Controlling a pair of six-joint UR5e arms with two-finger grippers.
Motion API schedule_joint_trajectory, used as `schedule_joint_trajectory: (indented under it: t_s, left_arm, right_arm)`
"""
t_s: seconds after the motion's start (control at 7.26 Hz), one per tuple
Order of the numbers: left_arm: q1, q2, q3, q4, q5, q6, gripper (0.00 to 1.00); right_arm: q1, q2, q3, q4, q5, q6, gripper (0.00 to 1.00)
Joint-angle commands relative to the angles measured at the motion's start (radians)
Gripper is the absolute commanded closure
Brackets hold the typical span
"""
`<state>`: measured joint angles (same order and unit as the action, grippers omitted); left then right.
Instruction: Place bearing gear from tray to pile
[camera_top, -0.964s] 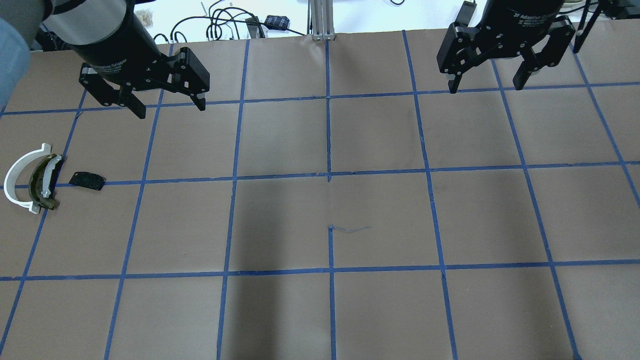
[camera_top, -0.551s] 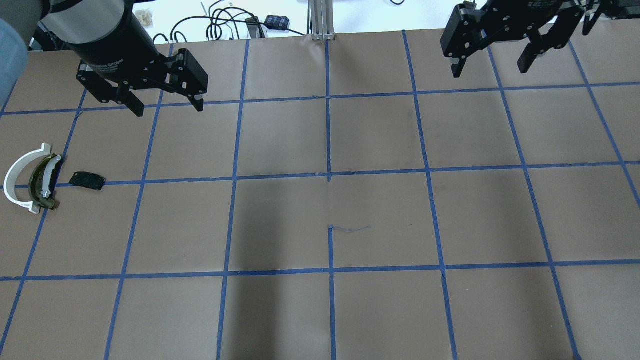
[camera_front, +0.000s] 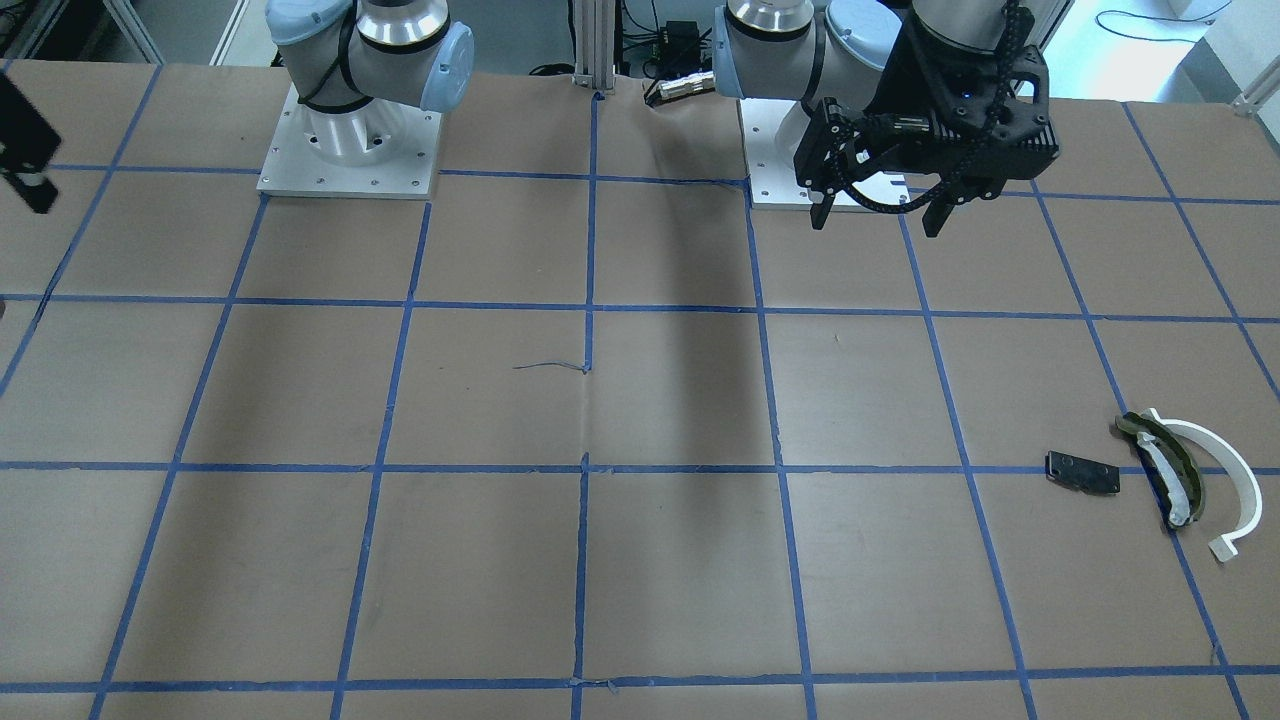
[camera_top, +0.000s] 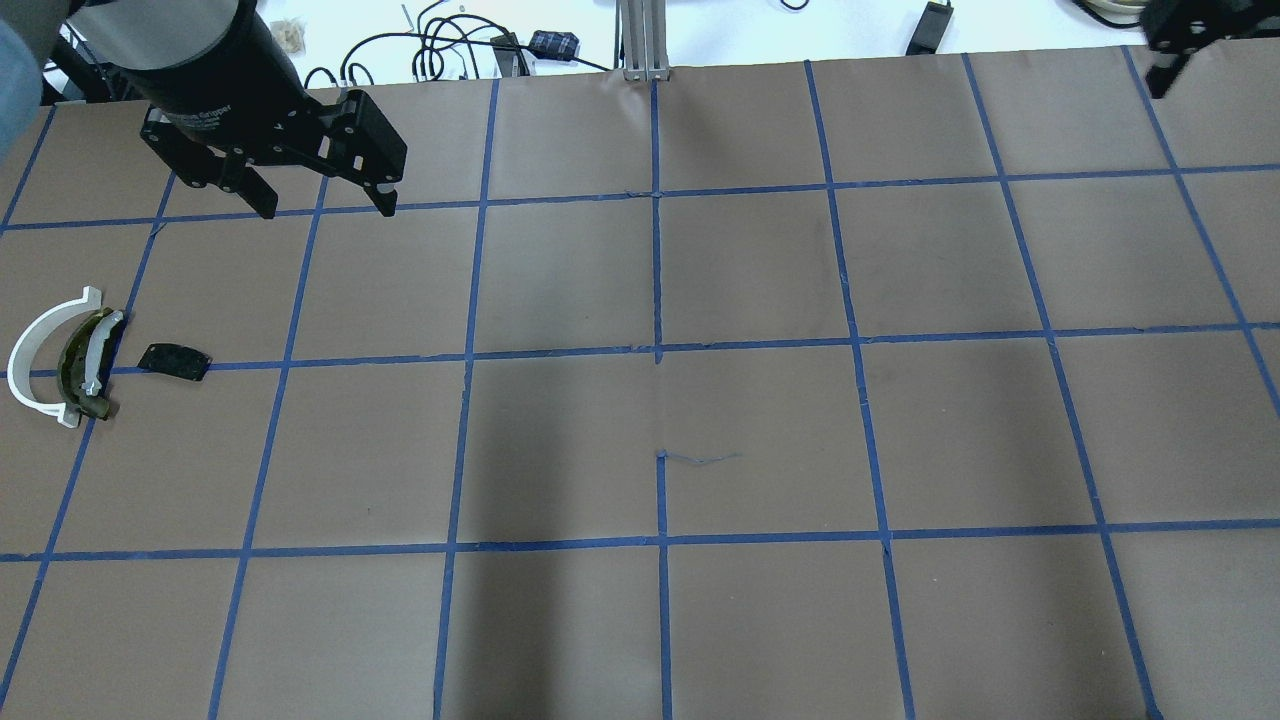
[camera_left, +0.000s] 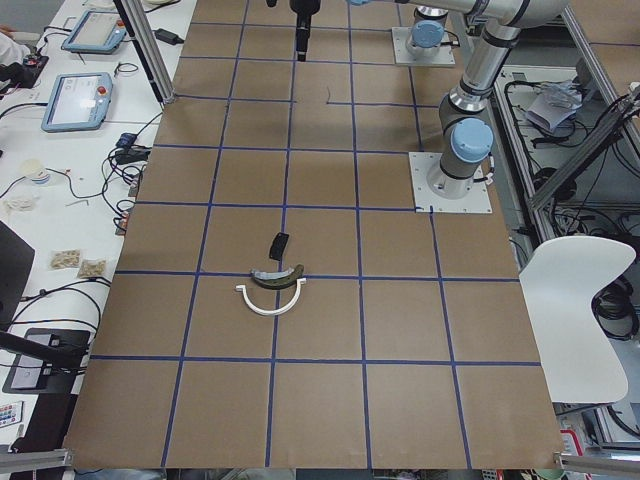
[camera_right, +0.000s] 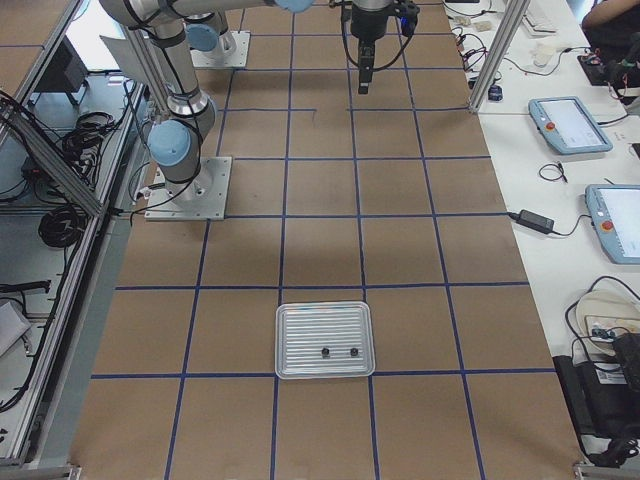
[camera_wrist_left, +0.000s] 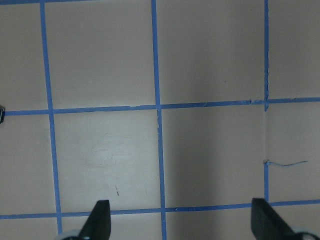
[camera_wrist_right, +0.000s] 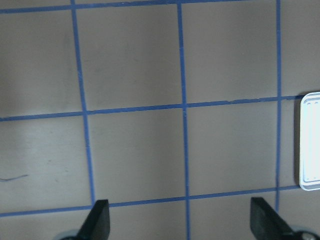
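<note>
Currently left gripper (camera_top: 327, 210) hangs spread and empty, well apart from the pile (camera_top: 78, 362); right gripper (camera_wrist_right: 180, 207) likewise spread, empty.

Overhead, we get only a corner of the right gripper (camera_top: 1198, 32), cut by the top edge. Two dark specks (camera_right: 325, 352) in the tray (camera_right: 300, 325): too small for us to name.

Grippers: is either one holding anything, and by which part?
Nothing is held. The left gripper and right gripper are both open and empty.
</note>
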<state>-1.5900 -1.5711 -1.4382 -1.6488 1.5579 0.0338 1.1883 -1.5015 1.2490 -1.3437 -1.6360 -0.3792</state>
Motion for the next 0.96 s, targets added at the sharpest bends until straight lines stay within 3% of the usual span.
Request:
schedule_joint_trajectory:
  t_s: [0.0,0.41,0.83]
  left_arm:
    - [-0.007,-0.030,0.044,-0.026,-0.002,0.008,0.00]
    - [-0.011,0.003,0.009,-0.031,-0.007,-0.017,0.00]
    - [-0.011,0.008,-0.005,-0.036,-0.010,-0.019,0.00]
  right_arm:
    - [-0.305,0.080,0.006,-0.047,0.008,-0.461,0.00]
    - [-0.585,0.316,0.001,-0.399,0.008,-0.937,0.00]
    - [-0.656,0.447,0.073,-0.458,-0.004,-0.987,0.00]
